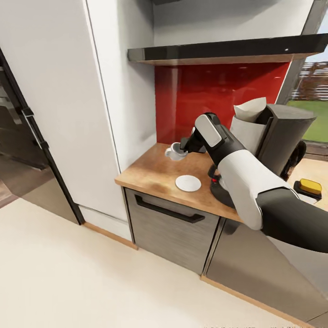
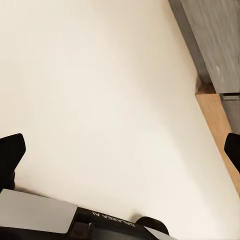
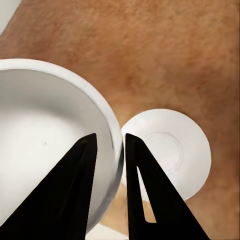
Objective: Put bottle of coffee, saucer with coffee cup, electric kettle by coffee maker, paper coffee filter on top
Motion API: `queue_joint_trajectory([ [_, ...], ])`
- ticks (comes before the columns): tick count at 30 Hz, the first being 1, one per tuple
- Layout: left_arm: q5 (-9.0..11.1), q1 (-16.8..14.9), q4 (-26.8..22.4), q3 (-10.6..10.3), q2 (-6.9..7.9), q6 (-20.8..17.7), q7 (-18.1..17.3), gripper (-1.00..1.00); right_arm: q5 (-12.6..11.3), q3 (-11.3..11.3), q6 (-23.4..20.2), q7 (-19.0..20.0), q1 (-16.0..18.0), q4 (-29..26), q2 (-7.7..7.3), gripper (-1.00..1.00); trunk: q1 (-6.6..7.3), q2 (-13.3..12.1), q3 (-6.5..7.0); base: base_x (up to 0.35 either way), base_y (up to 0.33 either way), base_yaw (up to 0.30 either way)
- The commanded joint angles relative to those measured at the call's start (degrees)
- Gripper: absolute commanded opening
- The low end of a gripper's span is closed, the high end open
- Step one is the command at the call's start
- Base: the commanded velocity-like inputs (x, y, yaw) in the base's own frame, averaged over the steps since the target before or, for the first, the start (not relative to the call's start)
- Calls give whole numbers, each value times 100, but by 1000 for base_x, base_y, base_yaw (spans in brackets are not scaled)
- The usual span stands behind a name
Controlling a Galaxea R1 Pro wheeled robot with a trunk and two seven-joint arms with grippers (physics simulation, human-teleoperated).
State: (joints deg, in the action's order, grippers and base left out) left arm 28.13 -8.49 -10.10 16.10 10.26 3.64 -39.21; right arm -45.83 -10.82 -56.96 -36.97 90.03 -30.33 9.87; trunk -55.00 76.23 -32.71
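Currently the right hand is gripping the coffee cup by its rim, held above the bench near the back left corner by the red wall panel. In the right wrist view the two black fingers are pinching the cup wall, one finger inside the bowl and one outside, nearly closed with only the rim between them. The cup is tilting slightly in the head view, clear of the wood surface.

The saucer is lying flat on the bench, near the front edge, apart from the cup; through the right wrist camera the saucer is showing beyond the cup rim on the brown wood.

The coffee maker is standing on the bench further right, with the paper coffee filter sitting on its top. The electric kettle, mostly hidden by the right arm, is sitting in front of the machine, its red switch just showing. A yellow cap is showing at the right edge; the bottle under it is too hidden to tell. The black kitchen shelf is running above the red panel.

The left hand is hanging over pale floor, fingertips wide apart, holding nothing.
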Motion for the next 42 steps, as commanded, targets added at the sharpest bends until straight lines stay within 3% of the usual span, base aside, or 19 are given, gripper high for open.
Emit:
queue_joint_trajectory([
  [1, 26, -3, 8, -19, 2, 26, -15, 100, -67, -26, 0, -50, 5, -2, -2, -100, 0, 3, -6, 0, 61, -116],
  [14, 26, -3, 8, -19, 2, 27, -10, 100, -67, -26, 0, -49, 5, 9, -2, -100, 0, 3, -6, 0, 203, -68],
  [21, 26, -3, 8, -19, 9, 30, -14, 100, -67, -26, 1, -48, 5, 10, -2, -100, 0, 3, -6, 0, 25, -161],
  [42, 20, -3, -7, -36, 5, 58, -27, 100, -52, -32, 4, -56, 5, -5, -6, -100, 0, 3, -6, 0, 1, -6],
])
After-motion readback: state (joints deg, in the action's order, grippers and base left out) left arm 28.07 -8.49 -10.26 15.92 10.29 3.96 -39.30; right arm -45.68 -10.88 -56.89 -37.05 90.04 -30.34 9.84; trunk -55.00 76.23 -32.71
